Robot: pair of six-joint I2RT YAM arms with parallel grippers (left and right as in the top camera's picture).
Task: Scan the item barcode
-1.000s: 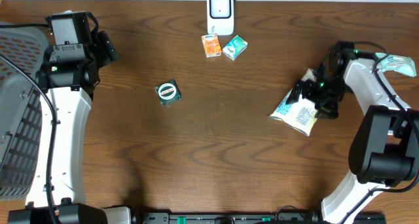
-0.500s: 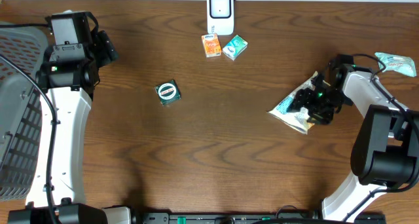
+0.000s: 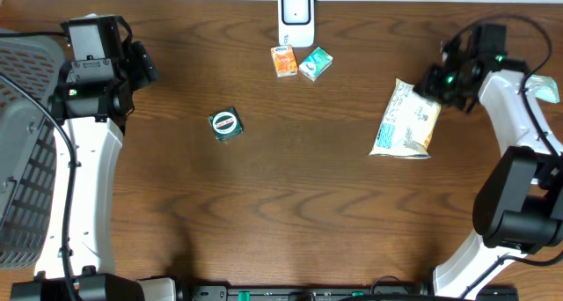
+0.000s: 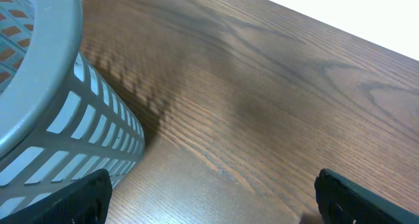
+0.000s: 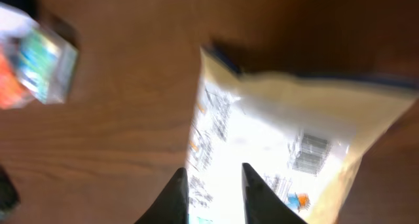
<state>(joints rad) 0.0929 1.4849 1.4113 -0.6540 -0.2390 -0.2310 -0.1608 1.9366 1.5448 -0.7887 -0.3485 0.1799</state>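
The bag (image 3: 405,121) lies on the right half of the worktop (image 3: 308,187), well to the right of the scanner (image 3: 296,15) and nearer the front edge than it. The right tool (image 3: 428,84) has its fingers slightly open above the bag's upper right corner, not holding it. In the right wrist view, the two dark fingers (image 5: 178,190) stand narrow, with the bag's white printed face (image 5: 275,152) spread out beyond them. A barcode (image 5: 308,152) shows on that face towards the right, though the view is blurred. Whether the bag's lower edge touches the worktop cannot be told.

The scanner stands upright at the back edge in the middle. Just in front of it, an orange box (image 3: 282,61) and a teal box (image 3: 316,64) lie side by side. Both also show as blurs at the left of the right wrist view. A square dark box (image 3: 226,124) sits alone, left of centre. A pale packet (image 3: 541,88) lies at the far right edge, beside the right arm.

The left tool (image 3: 148,65) is at the back left, its fingers (image 4: 85,198) spread wide with nothing between them. It is just beside the grey slotted basket (image 4: 72,119), above bare wood.
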